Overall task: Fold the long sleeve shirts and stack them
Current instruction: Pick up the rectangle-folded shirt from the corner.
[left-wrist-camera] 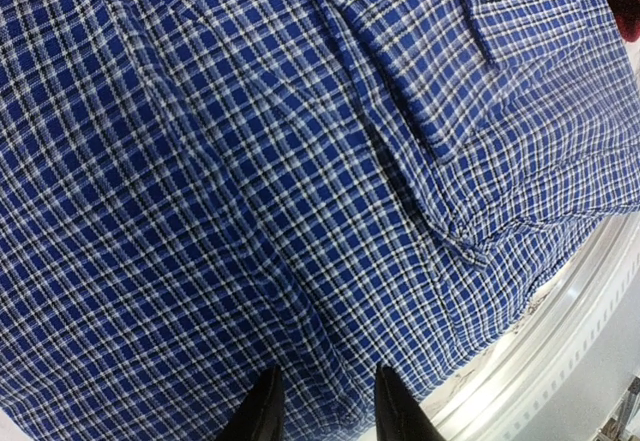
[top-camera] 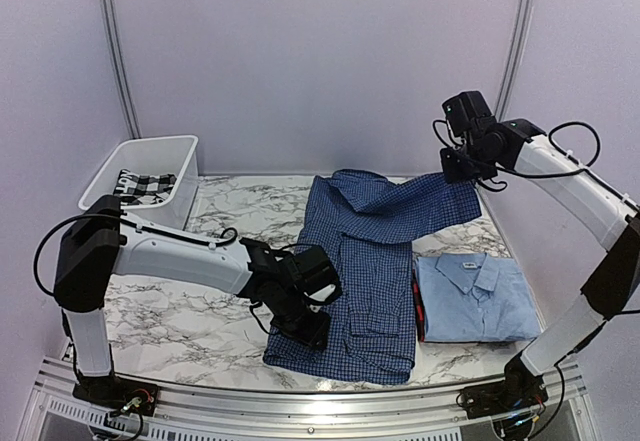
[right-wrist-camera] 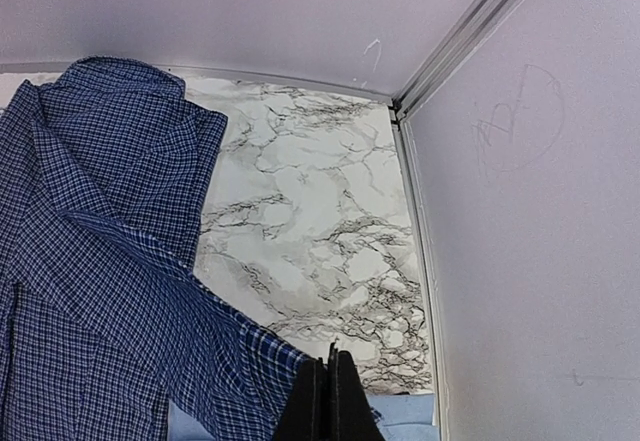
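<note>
The dark blue checked shirt (top-camera: 360, 281) lies spread in the middle of the table, collar toward the back. My left gripper (top-camera: 308, 329) sits low over its near left hem; in the left wrist view the gripper (left-wrist-camera: 328, 406) has its fingers apart, with flat checked cloth (left-wrist-camera: 300, 181) showing between them. My right gripper (top-camera: 462, 171) is raised at the back right, shut on that shirt's sleeve cuff, and the sleeve (top-camera: 430, 201) hangs up off the table. The right wrist view shows the gripper (right-wrist-camera: 328, 366) with the cuff (right-wrist-camera: 265, 361) pinched. The light blue shirt (top-camera: 475, 296) lies folded at the right.
A white bin (top-camera: 165, 156) holding a black-and-white checked cloth (top-camera: 140, 185) stands at the back left. A dark red strip (top-camera: 417, 301) shows along the folded shirt's left edge. Walls enclose the marble table (top-camera: 180, 311), with a corner post (right-wrist-camera: 450, 51) near my right gripper.
</note>
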